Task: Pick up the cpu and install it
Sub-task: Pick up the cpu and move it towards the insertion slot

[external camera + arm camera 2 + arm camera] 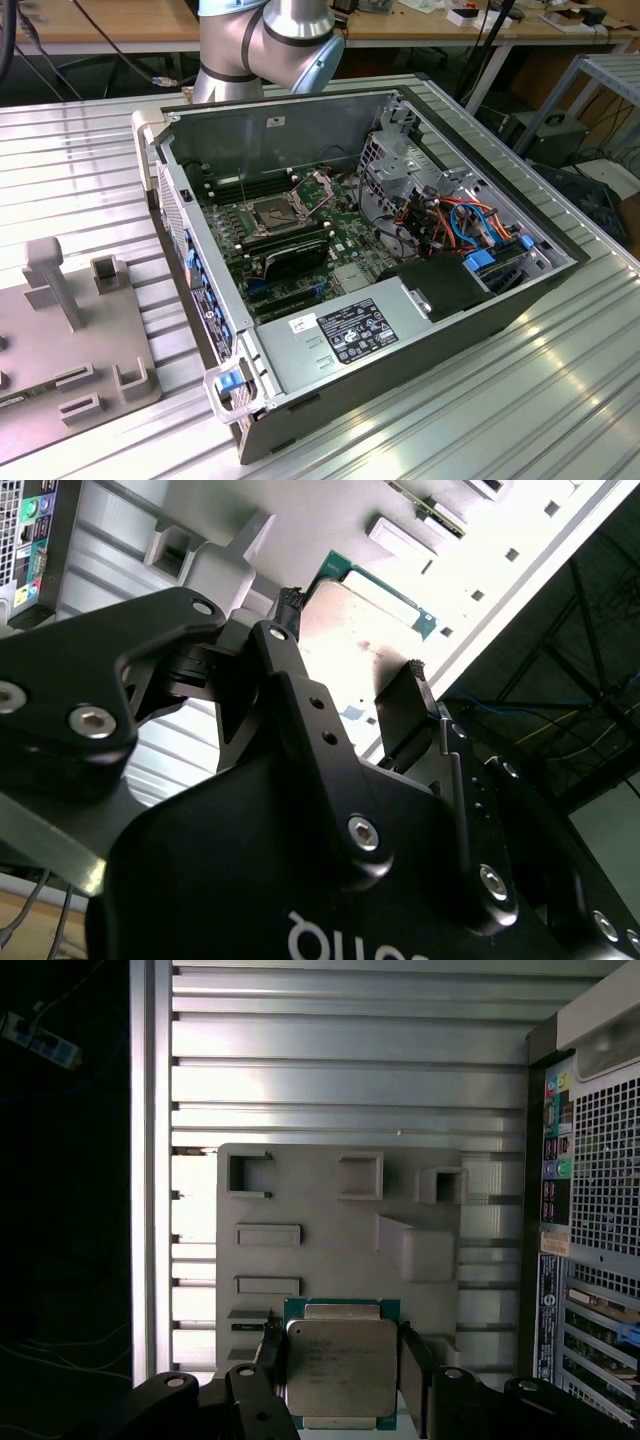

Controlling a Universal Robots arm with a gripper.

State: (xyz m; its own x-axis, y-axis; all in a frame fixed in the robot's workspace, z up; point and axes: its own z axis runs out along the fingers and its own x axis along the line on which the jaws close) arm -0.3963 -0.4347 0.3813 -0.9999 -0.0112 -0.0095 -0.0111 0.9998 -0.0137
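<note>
The cpu, a flat square chip with a dull silver top and a green edge, sits between the two black fingers of my gripper, which is shut on it. In the second wrist view the cpu shows from the side, pinched between the fingertips. It hangs well above the grey holder plate. In the exterior view the dark square socket on the motherboard lies open, with its metal frame hinged up. The arm stands behind the case.
The open computer case lies on the ribbed metal table, with memory sticks, cables and a power supply inside. The grey holder plate sits at the exterior view's left. The case's rear panel stands beside the plate.
</note>
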